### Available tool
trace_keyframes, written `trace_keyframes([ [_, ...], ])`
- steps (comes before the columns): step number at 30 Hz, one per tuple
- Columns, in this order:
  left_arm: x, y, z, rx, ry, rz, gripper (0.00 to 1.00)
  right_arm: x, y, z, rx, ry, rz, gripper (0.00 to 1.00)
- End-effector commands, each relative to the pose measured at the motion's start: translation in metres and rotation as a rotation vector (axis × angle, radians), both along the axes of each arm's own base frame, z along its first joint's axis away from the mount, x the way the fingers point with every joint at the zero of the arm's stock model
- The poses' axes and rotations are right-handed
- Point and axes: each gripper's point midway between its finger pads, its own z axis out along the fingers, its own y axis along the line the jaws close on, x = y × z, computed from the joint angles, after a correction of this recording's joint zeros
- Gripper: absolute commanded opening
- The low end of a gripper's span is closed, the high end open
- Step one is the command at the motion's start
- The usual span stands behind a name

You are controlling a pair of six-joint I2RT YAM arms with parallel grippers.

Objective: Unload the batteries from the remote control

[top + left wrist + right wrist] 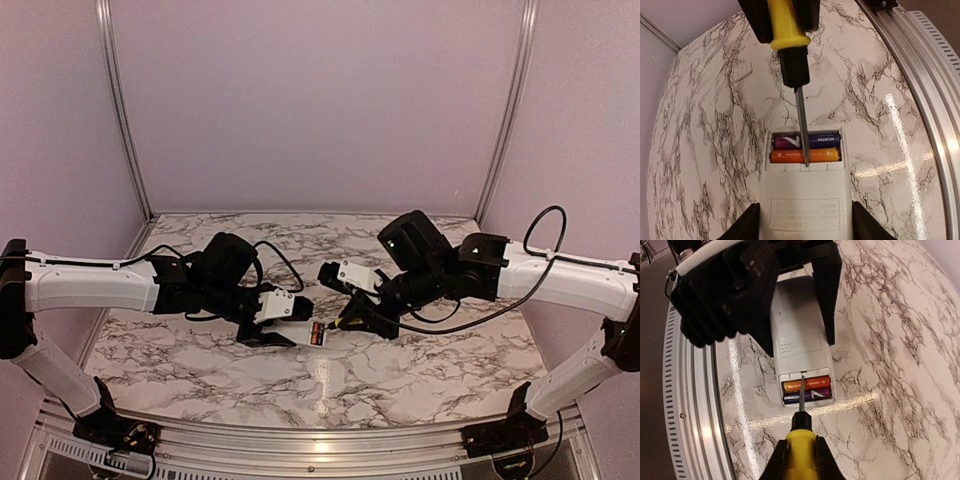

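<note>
Left wrist: left jaws grip remote control point(805, 210); right jaws clamp screwdriver point(788, 27).

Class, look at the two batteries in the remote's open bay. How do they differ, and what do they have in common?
Colour: the orange battery is orange; the purple battery is purple with a white patch at one end. Position: the orange battery lies nearer the middle of the remote control, the purple battery nearer its end. Both lie crosswise, side by side, under the blade of the screwdriver.
</note>
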Motion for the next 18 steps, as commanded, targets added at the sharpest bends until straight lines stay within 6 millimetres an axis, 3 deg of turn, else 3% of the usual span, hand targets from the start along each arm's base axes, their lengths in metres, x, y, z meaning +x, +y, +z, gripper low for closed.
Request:
trace_keyframes([
  [1,0.017,-0.012,0.03,-0.108,-0.092,0.02,0.0,-0.017,-0.007,-0.014,-0.058,0.088,0.041,0.0],
  [5,0.021,-0.009,0.024,-0.085,-0.103,0.033,0.0,-0.022,-0.004,0.011,0.008,0.098,0.042,0.0],
  [9,0.019,-0.007,0.021,-0.077,-0.097,0.029,0.0,-0.009,-0.005,0.039,0.078,0.05,-0.027,0.0],
  [18,0.013,-0.005,0.019,-0.076,-0.082,0.015,0.0,0.018,-0.016,0.038,0.016,-0.03,-0.136,0.0],
])
